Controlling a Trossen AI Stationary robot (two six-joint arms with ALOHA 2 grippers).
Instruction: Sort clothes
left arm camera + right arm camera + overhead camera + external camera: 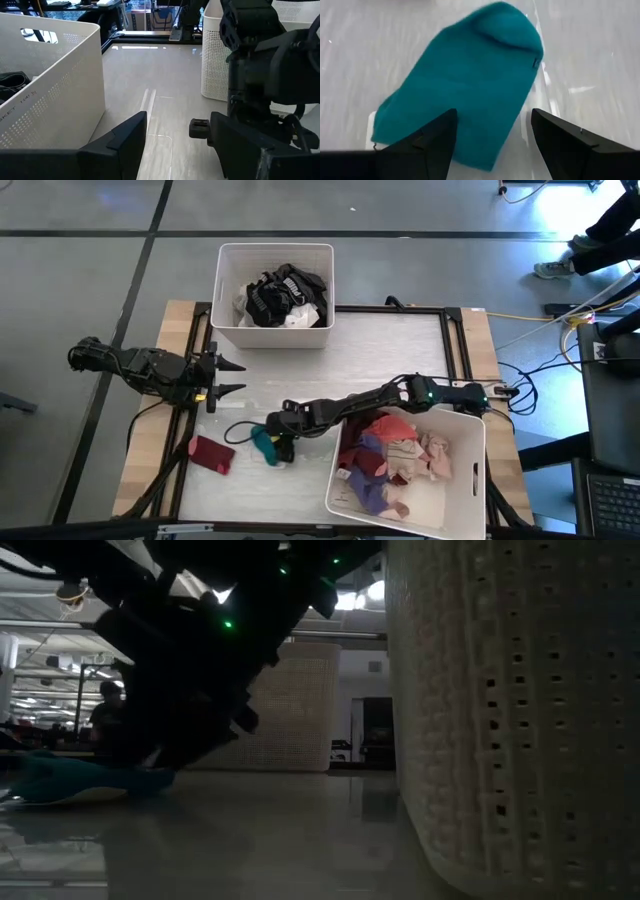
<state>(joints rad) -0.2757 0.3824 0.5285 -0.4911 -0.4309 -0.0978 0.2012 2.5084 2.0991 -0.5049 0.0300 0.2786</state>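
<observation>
With its jaws spread, the right gripper should drop squarely onto the teal garment near the table's front edge and pinch its middle.

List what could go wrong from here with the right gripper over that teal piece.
1. The right gripper is open above the teal garment, which lies flat on the table; the fingers may scrape the tabletop or pinch only an edge, so it slips.
2. A black cable loops right beside the teal garment; it may get snagged too.
3. The maroon garment nearby could be dragged.
</observation>
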